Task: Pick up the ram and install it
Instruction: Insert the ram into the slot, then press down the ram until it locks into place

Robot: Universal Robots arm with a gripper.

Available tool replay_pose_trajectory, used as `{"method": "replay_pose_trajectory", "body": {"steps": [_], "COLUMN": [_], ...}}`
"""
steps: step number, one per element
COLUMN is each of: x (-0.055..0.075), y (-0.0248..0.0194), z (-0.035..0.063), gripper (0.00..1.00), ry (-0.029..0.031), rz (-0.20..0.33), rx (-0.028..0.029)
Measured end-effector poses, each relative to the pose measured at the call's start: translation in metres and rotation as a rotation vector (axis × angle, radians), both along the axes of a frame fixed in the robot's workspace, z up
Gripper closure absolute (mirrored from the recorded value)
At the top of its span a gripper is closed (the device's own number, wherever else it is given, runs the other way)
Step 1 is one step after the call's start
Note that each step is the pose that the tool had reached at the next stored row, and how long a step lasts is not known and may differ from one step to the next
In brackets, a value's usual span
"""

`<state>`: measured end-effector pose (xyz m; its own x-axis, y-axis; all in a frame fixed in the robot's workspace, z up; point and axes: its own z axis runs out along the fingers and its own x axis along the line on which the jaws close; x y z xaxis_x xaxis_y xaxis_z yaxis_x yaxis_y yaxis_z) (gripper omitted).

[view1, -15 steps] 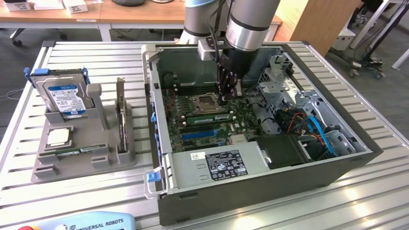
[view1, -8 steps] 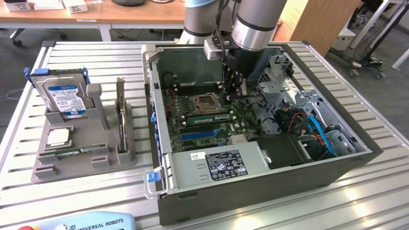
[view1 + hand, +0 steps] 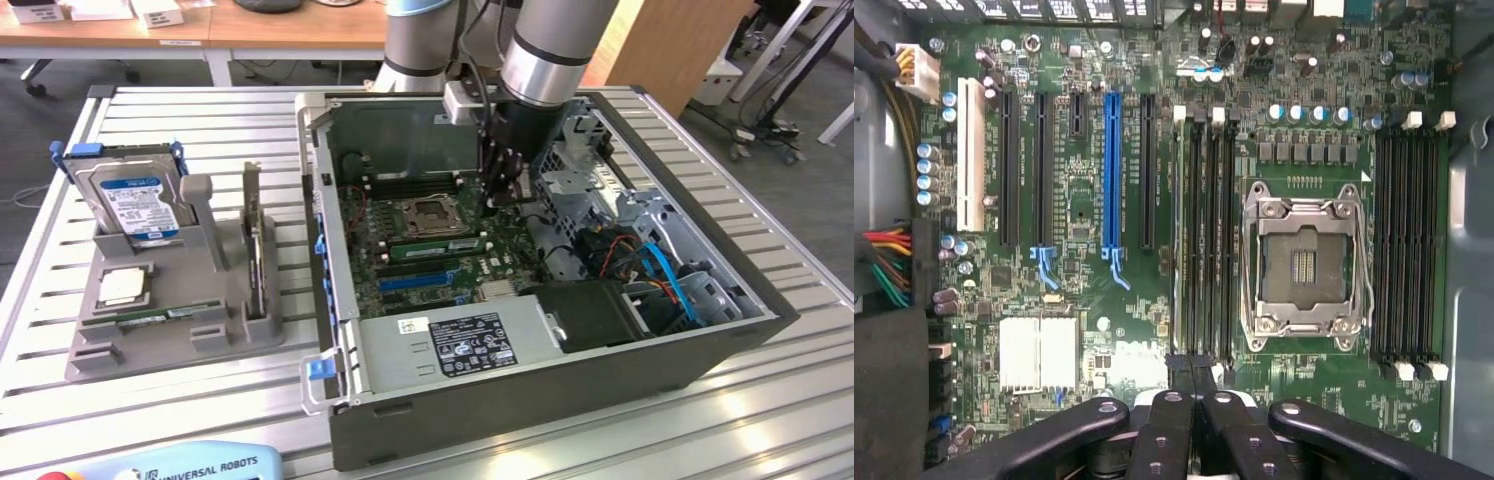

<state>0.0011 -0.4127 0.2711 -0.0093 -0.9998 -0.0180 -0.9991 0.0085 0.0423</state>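
One ram (image 3: 438, 243) stands edge-up in a memory slot beside the open processor socket (image 3: 430, 212) inside the computer case (image 3: 534, 390). In the wrist view this ram (image 3: 1176, 230) is a thin pale strip in the outermost of several black slots. My gripper (image 3: 502, 196) hangs inside the case over the motherboard. Its black fingertips (image 3: 1191, 368) are shut together just above one end of those slots, with nothing visible between them. Whether they touch the ram I cannot tell. A second green ram (image 3: 160, 315) lies along the front of the grey stand (image 3: 94, 350) outside the case.
The grey stand also holds a blue-labelled hard drive (image 3: 136, 205), a square silver processor (image 3: 123, 287) and an upright card (image 3: 251, 235). More black memory slots (image 3: 1406, 240) lie beyond the socket. Drive cages and blue cables (image 3: 667, 270) crowd the case's right side. A teach pendant (image 3: 174, 465) lies at the table's front.
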Motion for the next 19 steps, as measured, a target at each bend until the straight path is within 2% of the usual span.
{"method": "replay_pose_trajectory", "body": {"steps": [4, 16, 19], "x": [0.0, 0.0, 0.0], "y": [-0.0001, -0.0001, -0.0001], "z": [-0.001, -0.0225, -0.0239], "gripper": [0.9, 0.9, 0.9], "ry": [0.0, -0.003, -0.003], "rz": [0.0, 0.0, 0.0], "rx": [0.0, -0.0002, -0.0001]}}
